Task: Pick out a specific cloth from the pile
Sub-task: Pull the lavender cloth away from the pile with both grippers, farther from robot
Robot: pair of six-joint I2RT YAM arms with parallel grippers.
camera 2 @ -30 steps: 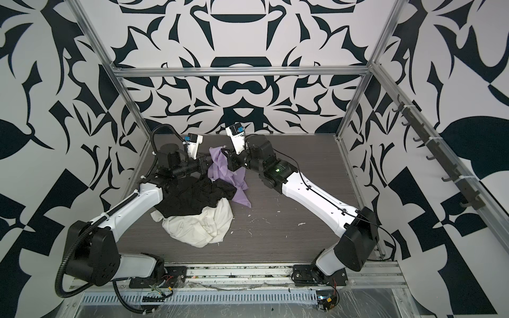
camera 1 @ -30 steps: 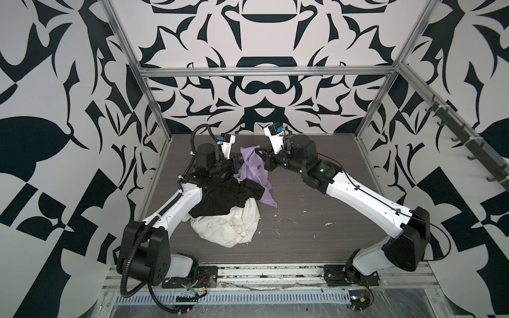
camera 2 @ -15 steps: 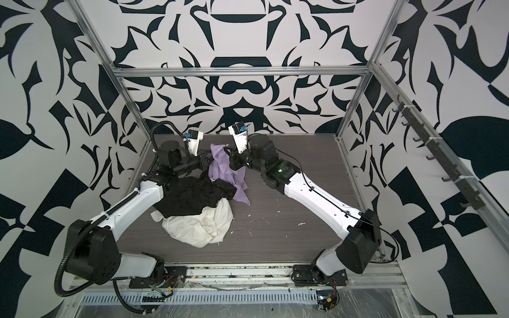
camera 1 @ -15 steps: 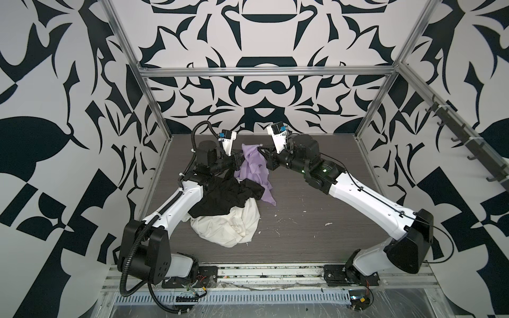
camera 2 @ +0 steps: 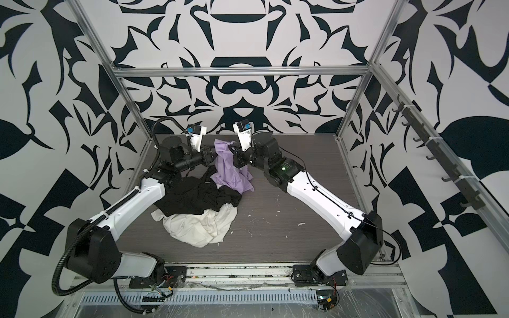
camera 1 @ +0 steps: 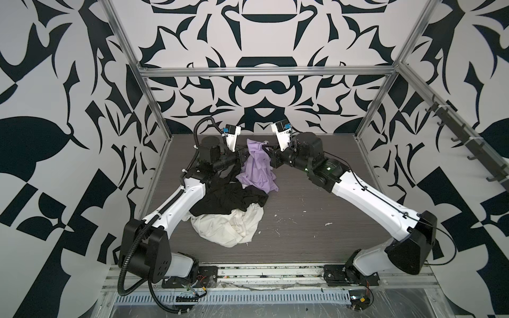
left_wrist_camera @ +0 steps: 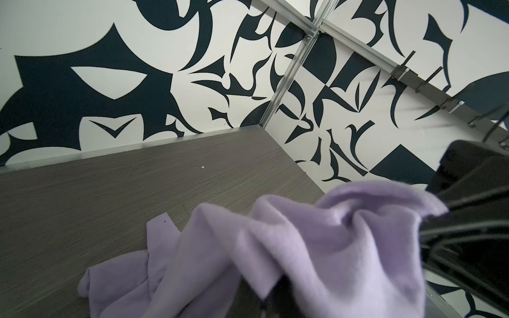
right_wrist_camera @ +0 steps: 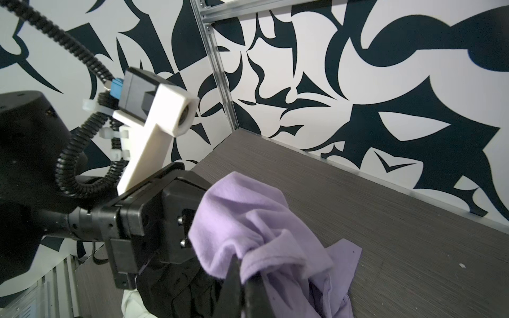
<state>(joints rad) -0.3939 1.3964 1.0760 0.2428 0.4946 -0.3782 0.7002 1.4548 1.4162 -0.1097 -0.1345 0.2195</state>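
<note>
toward the far edge of the grey wood-grain desk point(camera 1: 316, 220), a lavender fabric cloth point(camera 1: 257, 169) is hanging between both arms, its lower folds touching the surface. the left claw point(camera 1: 244, 157) and right claw point(camera 1: 266, 150) are clamping closed on its upper part. the pile point(camera 1: 231, 203) of black and cream-white garments is lying just in front. rightward, open room is stretching, dotted with white scraps point(camera 1: 327, 223), to black-and-white patterned walls point(camera 1: 261, 41).

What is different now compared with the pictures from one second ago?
The left gripper and right gripper, both shut on the lavender cloth, rose a little and drew it upward; its lower end moved up with them. No grip was taken or released. The pile of black and cream-white garments shifted a little at its right side.
</note>
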